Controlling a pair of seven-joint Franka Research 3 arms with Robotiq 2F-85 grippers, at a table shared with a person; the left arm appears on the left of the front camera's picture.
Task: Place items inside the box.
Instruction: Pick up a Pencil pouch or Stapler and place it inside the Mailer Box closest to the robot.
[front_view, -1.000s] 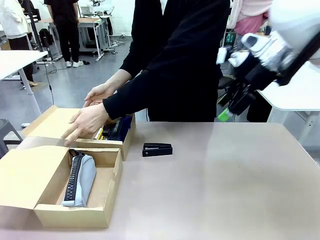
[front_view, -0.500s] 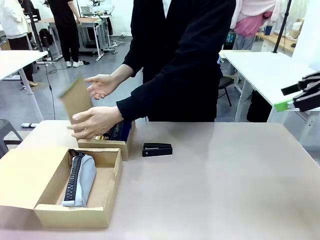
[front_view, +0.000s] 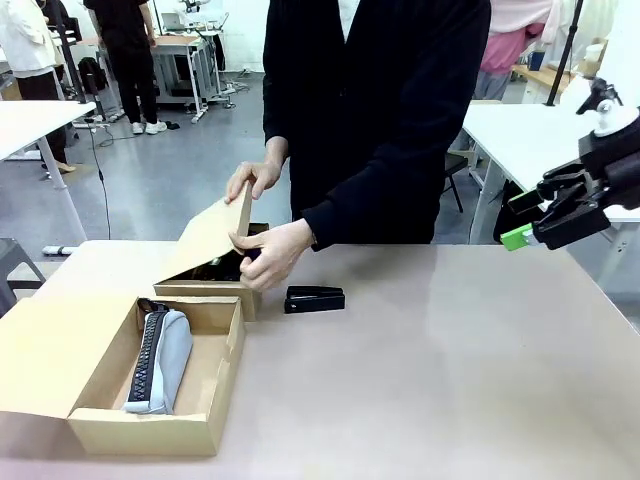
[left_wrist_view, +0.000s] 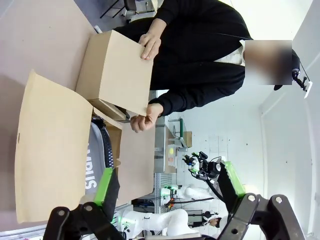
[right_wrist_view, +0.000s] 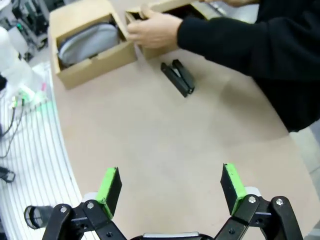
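The right gripper (right_wrist_view: 171, 185) hangs over the table's (front_view: 450, 360) right side, jaws spread wide and empty. The left gripper (left_wrist_view: 168, 182) is likewise agape, holding nothing, off to the side of the grey pencil case (left_wrist_view: 94, 167). That case lies in the near box (front_view: 150, 432), lengthwise from near to far. A black stapler (front_view: 315, 298) lies flat, long axis crosswise, just beside the far box (front_view: 205, 290), whose half-lowered lid a person's hand (front_view: 272, 252) holds.
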